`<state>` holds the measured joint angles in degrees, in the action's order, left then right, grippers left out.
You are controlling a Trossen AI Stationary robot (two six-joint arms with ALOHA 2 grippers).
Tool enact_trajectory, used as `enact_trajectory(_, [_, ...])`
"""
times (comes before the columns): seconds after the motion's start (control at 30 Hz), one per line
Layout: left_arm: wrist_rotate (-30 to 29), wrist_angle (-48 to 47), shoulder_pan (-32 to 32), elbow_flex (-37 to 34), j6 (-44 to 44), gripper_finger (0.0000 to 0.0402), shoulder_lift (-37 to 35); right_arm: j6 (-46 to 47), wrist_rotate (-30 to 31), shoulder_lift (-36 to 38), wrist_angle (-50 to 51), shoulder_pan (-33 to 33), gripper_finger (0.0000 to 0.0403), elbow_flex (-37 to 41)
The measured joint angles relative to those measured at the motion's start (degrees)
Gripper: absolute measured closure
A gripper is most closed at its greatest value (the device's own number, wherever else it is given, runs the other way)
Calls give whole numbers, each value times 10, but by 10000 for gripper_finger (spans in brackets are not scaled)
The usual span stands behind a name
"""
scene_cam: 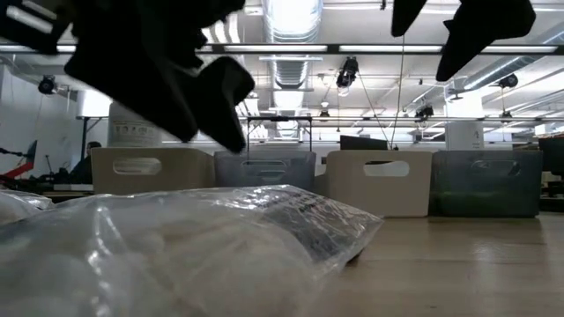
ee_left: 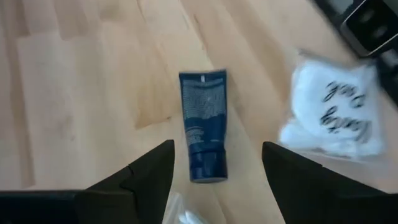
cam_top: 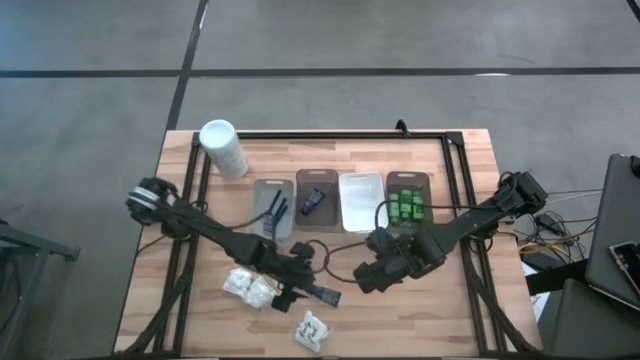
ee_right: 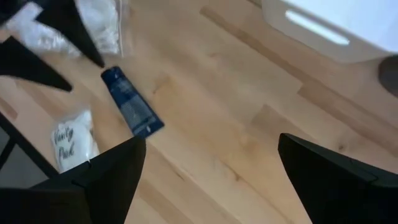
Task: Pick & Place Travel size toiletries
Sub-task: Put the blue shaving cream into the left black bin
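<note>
The wooden desk carries a row of four trays along its middle: a grey one with thin dark blue sticks lying in it, a brown one with a small dark item, a white one, and a dark one holding the green bottles. A tall white cylinder stands near the far left corner. The left arm reaches from the left edge across to the near middle of the desk, and its gripper hangs with fingers partly open and nothing between them, right above a dark blue tube that lies flat on the bare wood. The right arm comes in from the right edge, and its gripper hangs over bare wood near the front of the white and dark trays, fingers wide apart and holding nothing; its wrist view also shows the tube. A clear bag of white packets lies just left of the left gripper, and a white pouch with black script lies near the front edge, close beside the tube. In the low view the bag fills the foreground.
</note>
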<state>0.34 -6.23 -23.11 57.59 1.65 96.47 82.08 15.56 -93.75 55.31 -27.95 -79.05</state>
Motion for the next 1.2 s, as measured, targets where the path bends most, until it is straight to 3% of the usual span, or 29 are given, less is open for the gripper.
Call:
enact_trajectory(0.2, [-10,-17,-12,46,0,125,58,19,-1,0,9,-17,39,0])
enact_trajectory(0.37, [-56,-61,-14,81,0,102,94,29,9,0,19,-24,39,1])
enact_trajectory(0.6, [-47,-65,-14,92,-3,99,119,28,11,0,19,-25,39,1])
enact_trajectory(0.87, [-15,-68,-14,88,5,129,130,29,13,0,25,-24,39,1])
enact_trajectory(1.2, [-22,-62,-13,88,12,221,130,34,26,0,28,-24,39,1])
